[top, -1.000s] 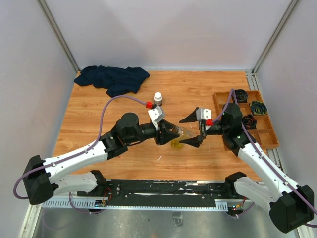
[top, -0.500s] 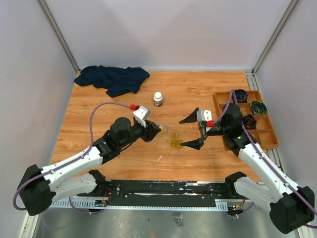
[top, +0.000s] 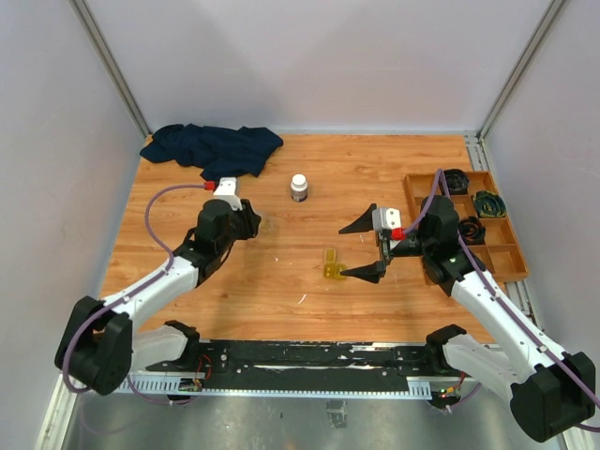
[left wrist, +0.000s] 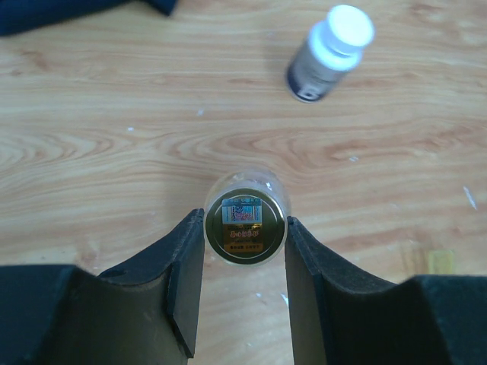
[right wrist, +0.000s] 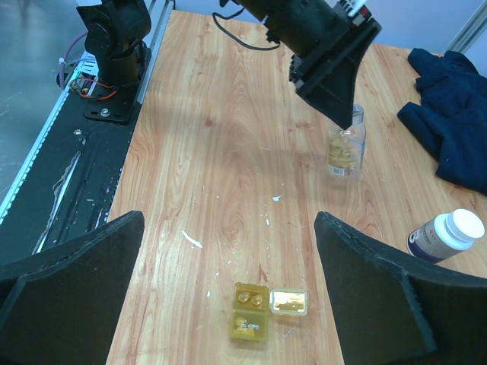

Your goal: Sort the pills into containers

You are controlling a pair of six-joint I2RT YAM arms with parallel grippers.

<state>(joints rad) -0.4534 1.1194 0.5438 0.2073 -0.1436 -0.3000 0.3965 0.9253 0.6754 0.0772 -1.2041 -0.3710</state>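
Open wooden tabletop (top: 281,281) surrounds the small translucent yellow case (top: 331,267); white-capped grey bottle (top: 299,187) stands farther back; crumpled dark-blue cloth (top: 214,148) blocks far-left corner.

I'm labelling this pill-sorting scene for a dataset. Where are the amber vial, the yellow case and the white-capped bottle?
amber vial (right wrist: 346,154): right wrist view, on its clear body.
yellow case (right wrist: 255,313): right wrist view, on its open base.
white-capped bottle (left wrist: 329,55): left wrist view, on its side just below the cap.

One vial (left wrist: 245,224), one yellow case (right wrist: 268,310), one bottle (top: 299,187), one cloth (top: 214,148), one tray (top: 499,255)
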